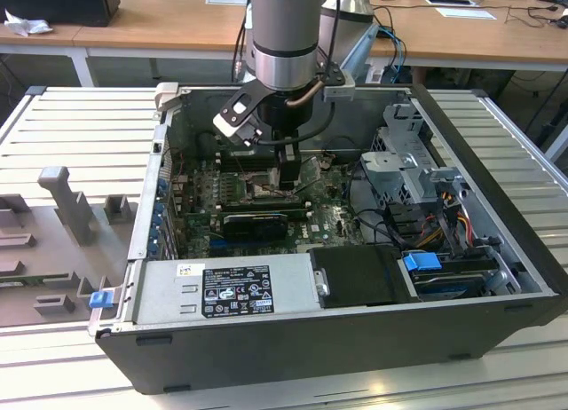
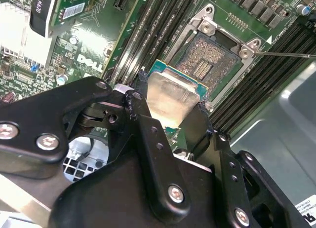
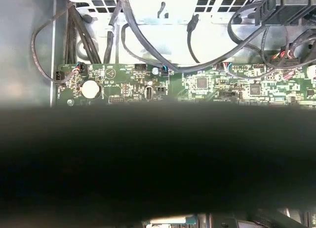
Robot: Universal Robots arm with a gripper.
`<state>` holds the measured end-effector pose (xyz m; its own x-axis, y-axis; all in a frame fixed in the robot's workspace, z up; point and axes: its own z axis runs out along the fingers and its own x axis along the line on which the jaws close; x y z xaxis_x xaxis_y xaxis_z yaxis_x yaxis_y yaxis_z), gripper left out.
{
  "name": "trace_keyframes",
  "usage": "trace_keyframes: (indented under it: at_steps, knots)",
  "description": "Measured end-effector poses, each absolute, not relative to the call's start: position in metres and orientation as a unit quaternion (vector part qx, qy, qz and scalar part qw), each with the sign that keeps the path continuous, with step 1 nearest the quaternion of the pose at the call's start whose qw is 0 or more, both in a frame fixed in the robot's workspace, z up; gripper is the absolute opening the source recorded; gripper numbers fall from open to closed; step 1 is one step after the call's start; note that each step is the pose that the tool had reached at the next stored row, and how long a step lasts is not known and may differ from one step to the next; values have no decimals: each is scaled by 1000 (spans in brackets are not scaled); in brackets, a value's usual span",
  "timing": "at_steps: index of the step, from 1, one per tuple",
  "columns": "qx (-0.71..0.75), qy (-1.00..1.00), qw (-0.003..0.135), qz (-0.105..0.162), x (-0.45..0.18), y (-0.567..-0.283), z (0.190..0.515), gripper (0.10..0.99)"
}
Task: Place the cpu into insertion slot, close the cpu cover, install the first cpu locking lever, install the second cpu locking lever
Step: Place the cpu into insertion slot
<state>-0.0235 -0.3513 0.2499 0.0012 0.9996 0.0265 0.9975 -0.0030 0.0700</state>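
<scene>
Holds cpu [image 2: 170, 97] pinched by opposite edges between fingers [image 2: 144, 127] of gripper [image 2: 170, 109], closed to its width, level, presumably for seating; slot [image 2: 210, 65] just beyond fingertips, bare, not yet filled

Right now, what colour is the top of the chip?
The chip is pale silver on top, with a green edge; clearest in the second wrist view.

"What do you have around the work?"

"I see an open case [image 1: 355, 339] on a slatted table [image 1: 80, 126], the power supply [image 1: 222, 290] along its near wall and the drive cage [image 1: 404, 157] at the exterior view's right."

"And inside?"

"I see a green board [image 1: 328, 219], black memory slots [image 2: 148, 35], a coin cell [image 3: 90, 89] and dark cables [image 3: 79, 33]. Grey fixtures [image 1: 67, 201] sit at the exterior view's left."
</scene>
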Motion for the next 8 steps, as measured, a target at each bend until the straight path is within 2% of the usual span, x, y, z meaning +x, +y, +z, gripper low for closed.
trace_keyframes:
  at_steps: [4, 8]
  knots:
    - [707, 706, 15, 34, -28, -349, 250, 529]
    - [707, 706, 15, 34, -30, -336, 247, 529]
